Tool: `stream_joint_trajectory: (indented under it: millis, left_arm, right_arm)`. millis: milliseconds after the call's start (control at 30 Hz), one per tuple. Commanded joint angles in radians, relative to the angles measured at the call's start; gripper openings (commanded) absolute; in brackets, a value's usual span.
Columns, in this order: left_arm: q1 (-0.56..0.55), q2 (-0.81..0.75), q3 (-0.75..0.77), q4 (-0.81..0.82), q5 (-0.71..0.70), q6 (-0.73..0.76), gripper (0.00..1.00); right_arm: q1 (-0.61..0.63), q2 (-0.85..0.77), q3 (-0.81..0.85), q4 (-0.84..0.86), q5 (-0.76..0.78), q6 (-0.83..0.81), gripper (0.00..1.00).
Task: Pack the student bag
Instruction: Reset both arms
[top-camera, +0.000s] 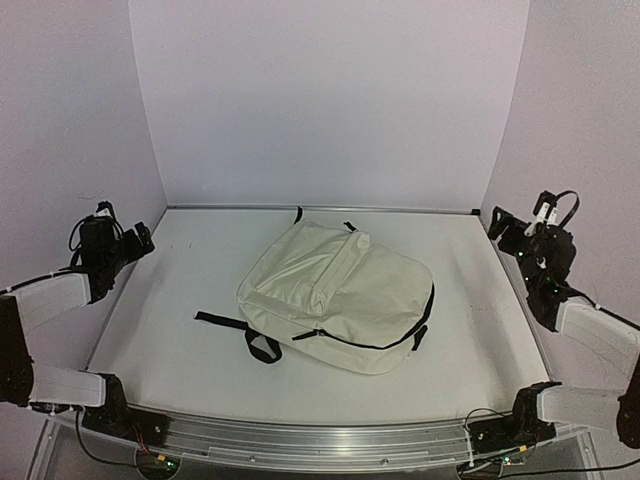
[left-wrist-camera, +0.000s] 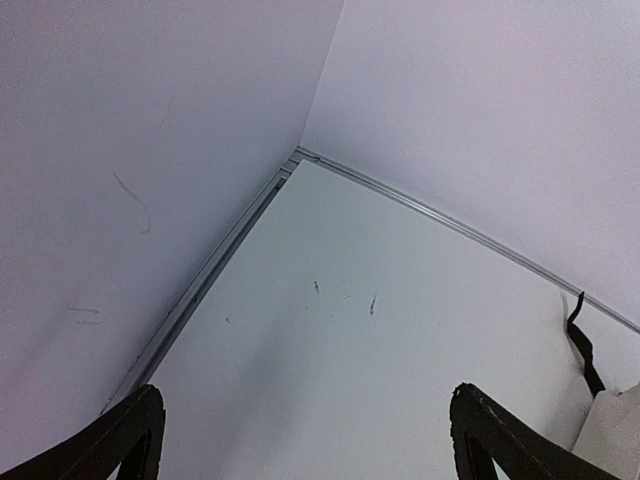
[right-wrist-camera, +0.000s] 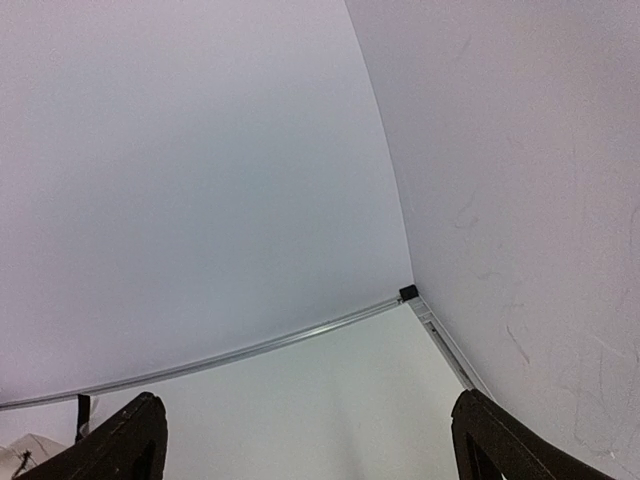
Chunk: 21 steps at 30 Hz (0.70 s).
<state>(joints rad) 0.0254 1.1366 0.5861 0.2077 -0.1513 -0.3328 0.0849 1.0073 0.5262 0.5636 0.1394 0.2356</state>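
Both tools stand released: the left gripper (left-wrist-camera: 307, 400) and the right gripper (right-wrist-camera: 305, 400) show their black fingers spread wide with nothing between them. Each is moving high at its own side of the table, well apart from the work. The student bag (top-camera: 335, 295) lies flat near the middle of the table, a cream fabric backpack set askew. Its black zipper (top-camera: 380, 343) runs along the near right edge and looks closed, and we can make out the pull. A black strap (top-camera: 255, 335) trails off the near left side, and further strap ends show at the far edge. We judge the bag soft, limp and light. The cloth should bunch and drag rather than lift as one body, so a pinch on a strap, a seam fold or the zipper end seems surer than one on the broad panel. One arm may need to pin the fabric while the other works the zipper. The white table (top-camera: 170, 310) looks smooth and may let the bag slide. Pale walls (top-camera: 330, 100) close in three sides, and a metal rail (top-camera: 300, 440) borders the near edge.
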Motion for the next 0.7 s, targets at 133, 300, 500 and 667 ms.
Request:
stream_joint_trajectory:
  millis: [133,300,500,667]
  left_arm:
    - [-0.001,0.119,-0.07,0.164,-0.051,0.021,1.0]
    - [-0.001,0.115,-0.115,0.226,-0.033,0.076,1.0]
    - [-0.001,0.107,-0.169,0.251,-0.048,0.08,1.0]
    - [-0.001,0.105,-0.173,0.265,-0.051,0.08,1.0]
  right_arm:
    - [0.003,0.127,-0.249,0.517,0.1,-0.079,0.98]
    - [0.003,0.226,-0.275,0.619,0.109,-0.075,0.98]
    - [0.004,0.231,-0.279,0.619,0.113,-0.074,0.98]
    - [0.003,0.221,-0.284,0.619,0.126,-0.074,0.98]
